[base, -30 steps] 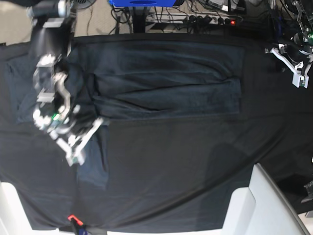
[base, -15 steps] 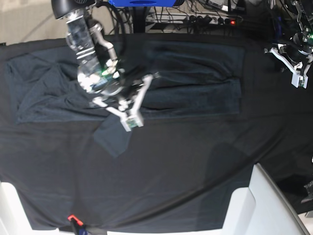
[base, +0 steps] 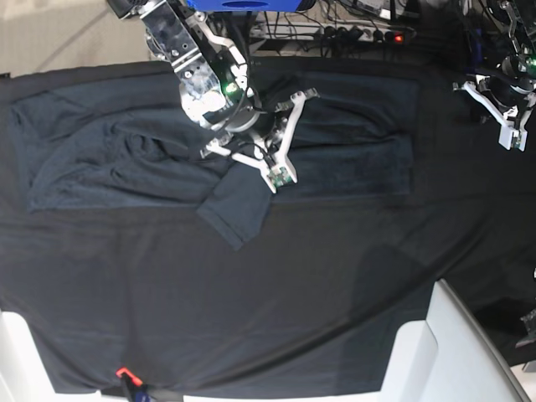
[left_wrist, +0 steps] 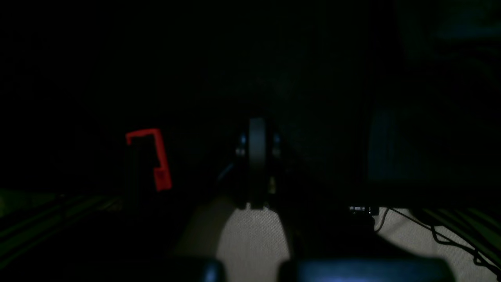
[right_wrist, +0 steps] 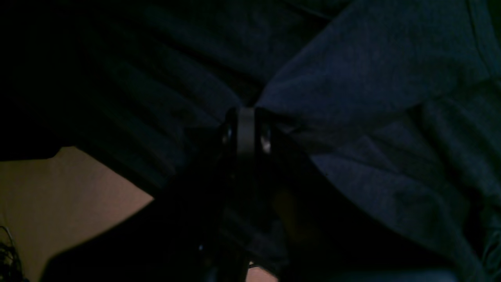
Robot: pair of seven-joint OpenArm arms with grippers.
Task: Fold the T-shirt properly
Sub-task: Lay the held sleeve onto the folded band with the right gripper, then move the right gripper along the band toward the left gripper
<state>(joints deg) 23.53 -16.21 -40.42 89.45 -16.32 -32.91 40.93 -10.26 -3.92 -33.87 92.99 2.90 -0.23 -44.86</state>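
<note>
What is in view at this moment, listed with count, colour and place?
T-shirt: one, dark charcoal-grey, spread across the far half of the table, sleeve end lifted.
Tablecloth: one, black, covering the table.
Clamps: two, red, at the table edges.
Power strip: one, dark with a red light, floor behind the table.
White panels: two, near corners.
Right gripper: one, white, shut on the T-shirt sleeve, mid-table.
Left gripper: one, white, shut, empty, beside the table's far corner.
</note>
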